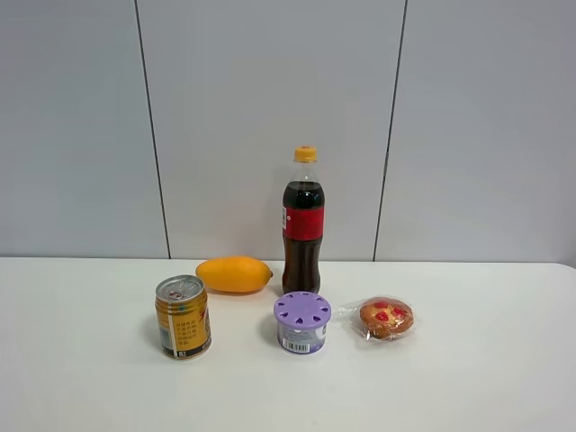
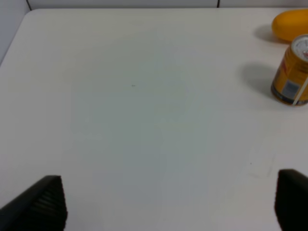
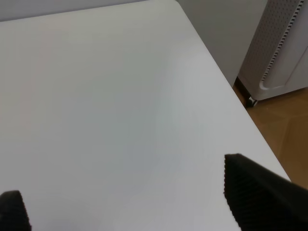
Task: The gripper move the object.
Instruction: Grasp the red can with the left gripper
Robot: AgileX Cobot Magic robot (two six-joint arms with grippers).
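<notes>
The gold-yellow drink can (image 1: 183,317) stands upright on the white table (image 1: 90,360), left of the middle, with its silver pull-tab top up. It also shows in the left wrist view (image 2: 292,72), far from the fingers. My left gripper (image 2: 168,204) is open and empty, its black fingers (image 2: 41,204) wide apart over bare table. My right gripper (image 3: 130,199) is open and empty over bare table near the table's right edge. Neither gripper shows in the exterior view.
A yellow mango (image 1: 233,274) lies behind the can, also in the left wrist view (image 2: 291,24). A tall cola bottle (image 1: 303,225) stands at the back. A purple-lidded tub (image 1: 301,322) and a wrapped pastry (image 1: 385,318) sit to the right. A white appliance (image 3: 279,43) stands beyond the table edge.
</notes>
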